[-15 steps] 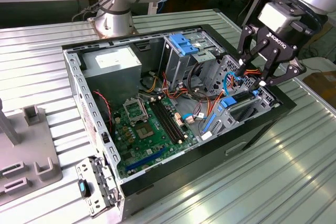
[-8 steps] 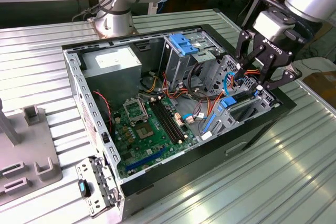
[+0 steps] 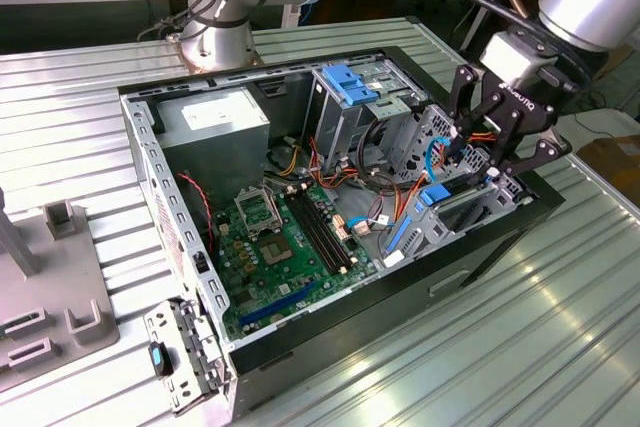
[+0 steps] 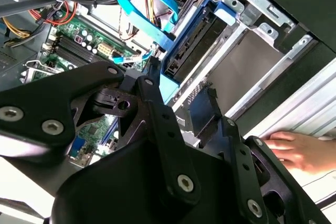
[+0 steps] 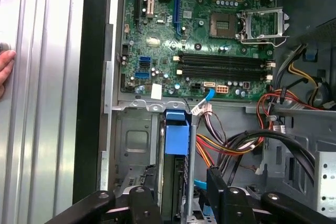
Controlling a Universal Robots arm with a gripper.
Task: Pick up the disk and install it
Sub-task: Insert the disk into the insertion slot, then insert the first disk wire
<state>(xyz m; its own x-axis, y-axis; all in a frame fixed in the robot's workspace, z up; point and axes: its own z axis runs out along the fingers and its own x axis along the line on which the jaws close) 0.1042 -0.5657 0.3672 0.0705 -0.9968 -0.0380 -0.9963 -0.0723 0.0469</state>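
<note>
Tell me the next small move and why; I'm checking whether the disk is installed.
Probably a slow, straight lift of the open hand. The disk already stands in the drive cage beside the motherboard, the fingers sit either side of it without clamping, and cables run close by, so a sideways move looks risky.

An open black computer box (image 3: 470,269) sits in the middle of a silver ribbed metal table (image 3: 560,342). A grey plastic stand (image 3: 60,292) lies at the left edge. A silver plate with a blue clip (image 3: 180,359) lies at the lower left. The robot arm's round grey foot (image 3: 215,47) stands at the top.
</note>
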